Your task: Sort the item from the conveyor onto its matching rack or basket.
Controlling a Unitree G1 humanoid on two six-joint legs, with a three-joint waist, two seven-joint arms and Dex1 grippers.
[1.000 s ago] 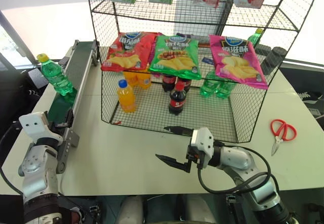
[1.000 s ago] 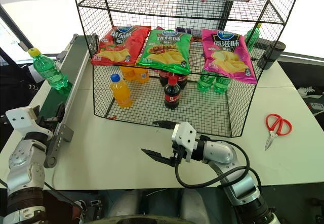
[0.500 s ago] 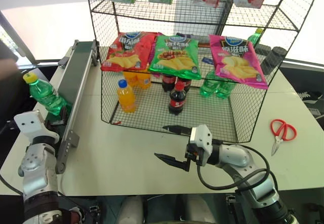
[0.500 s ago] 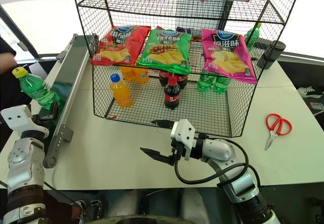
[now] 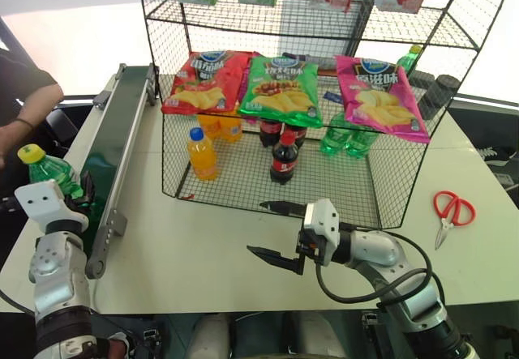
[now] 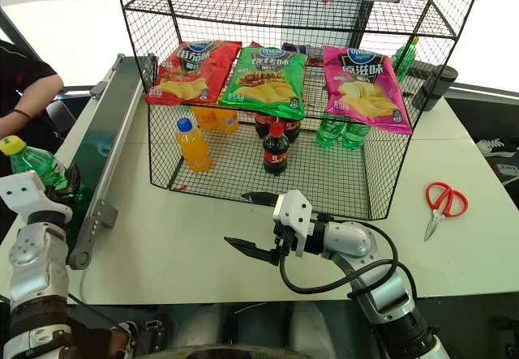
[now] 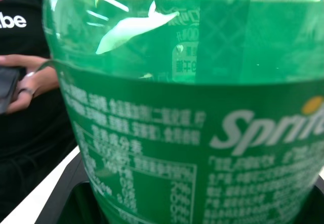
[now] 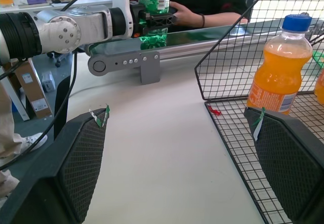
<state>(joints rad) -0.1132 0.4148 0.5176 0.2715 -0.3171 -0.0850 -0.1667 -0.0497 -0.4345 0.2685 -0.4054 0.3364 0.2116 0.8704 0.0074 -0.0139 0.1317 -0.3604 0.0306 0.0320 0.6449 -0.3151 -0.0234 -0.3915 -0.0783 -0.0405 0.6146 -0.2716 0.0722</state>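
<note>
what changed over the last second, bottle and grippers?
The translucent green soda bottle with the yellow cap rode down the dark green conveyor belt toward the robot, and the left gripper closed on it; a second ago its fingers were open. A person's forearm came into view beside the belt. The right gripper stayed open in front of the black wire rack; the rack's contents and the red scissors are unchanged.

A mock shop in a lab: stocked wire rack (image 5: pixel 268 173), conveyor (image 5: pixel 113 144) on a white table (image 5: pixel 203 254).
</note>
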